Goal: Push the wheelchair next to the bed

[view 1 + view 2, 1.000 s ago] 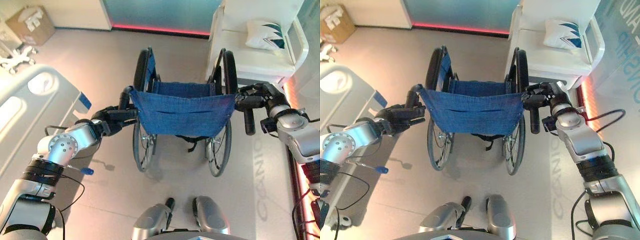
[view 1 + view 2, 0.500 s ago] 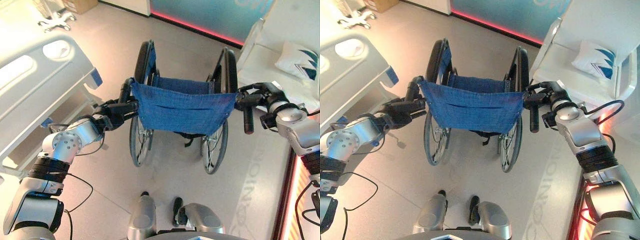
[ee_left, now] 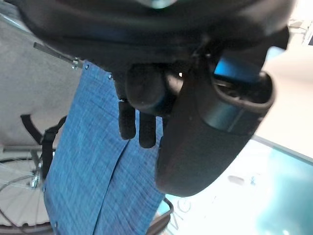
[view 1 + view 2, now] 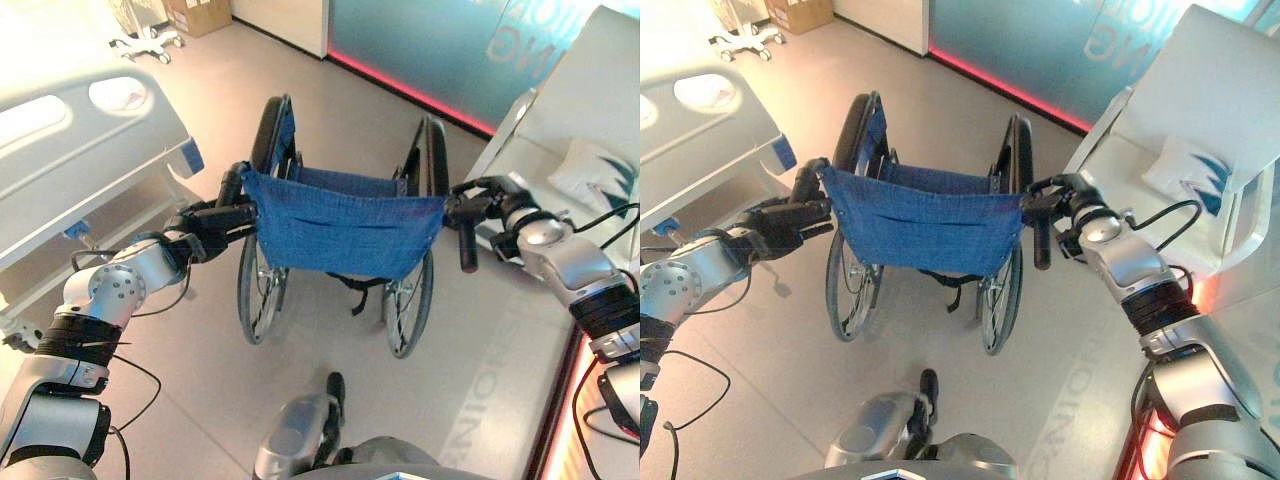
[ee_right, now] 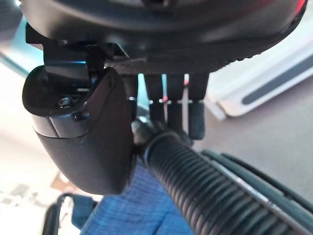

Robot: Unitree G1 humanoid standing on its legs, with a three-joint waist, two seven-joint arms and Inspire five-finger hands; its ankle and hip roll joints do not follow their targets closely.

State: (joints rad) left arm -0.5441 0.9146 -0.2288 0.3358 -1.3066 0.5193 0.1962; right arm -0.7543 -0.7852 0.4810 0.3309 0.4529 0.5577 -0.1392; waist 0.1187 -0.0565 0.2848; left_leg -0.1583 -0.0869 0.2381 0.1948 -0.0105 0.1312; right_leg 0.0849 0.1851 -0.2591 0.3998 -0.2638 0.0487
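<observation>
Left hand point(image 4: 215, 222), dark-fingered on its silver-grey arm, is curled round the black push-handle at the left end of the wheelchair's backrest; its wrist view shows the fingers wrapped over the grip with the blue cloth just past them. Right hand point(image 4: 497, 200) is clenched on the black ribbed push-handle point(image 5: 210, 186) at the other end, thumb and fingers closed round it.

The black-framed wheelchair with a blue fabric sling back point(image 4: 340, 225) stands on the pale grey floor in the middle of the frame. The white hospital bed with moulded side rails point(image 4: 75, 150) fills the upper left, its corner near the chair's left wheel point(image 4: 255, 290) but apart from it. A white armchair with a patterned cushion point(image 4: 1200, 150) sits at the upper right, close to the right wheel.

Risks, as I judge them: uneven push from the two arms would swing the chair, driving the left wheel into the bed's corner or the right side into the armchair. Either grip could slide along its handle if the chair resists, and a stumble could tip the chair's back down.

Seat faces away from the robot, toward the top of the frame; the long axis runs bottom to top, leaning slightly to the upper right, roughly along the bed's side.
</observation>
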